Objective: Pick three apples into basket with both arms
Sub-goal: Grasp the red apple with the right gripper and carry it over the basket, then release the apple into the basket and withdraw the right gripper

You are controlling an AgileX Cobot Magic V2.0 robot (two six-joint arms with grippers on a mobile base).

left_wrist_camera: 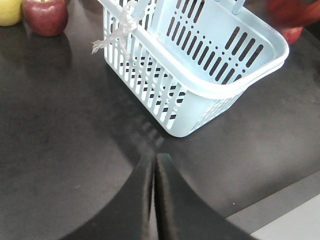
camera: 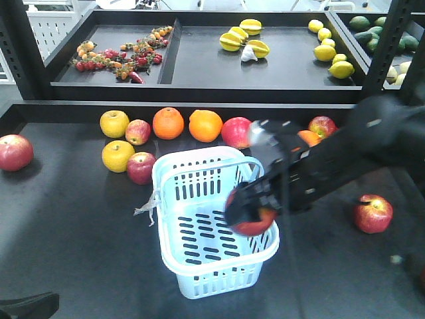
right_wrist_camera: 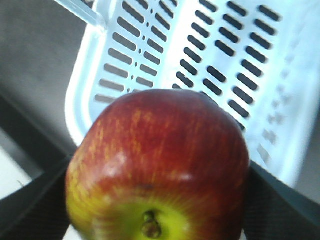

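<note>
Dark tabletop point(camera: 66, 226): right gripper point(camera: 254, 211) grasps an apple point(right_wrist_camera: 157, 165) over the basket point(camera: 214, 282); left gripper point(left_wrist_camera: 154, 172) clenched

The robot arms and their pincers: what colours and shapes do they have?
The right arm is thick, black and blurred, with a pale grey patch near its wrist. The left pincer has two smooth matte black fingers with curved outer edges. No markings can be read.
</note>
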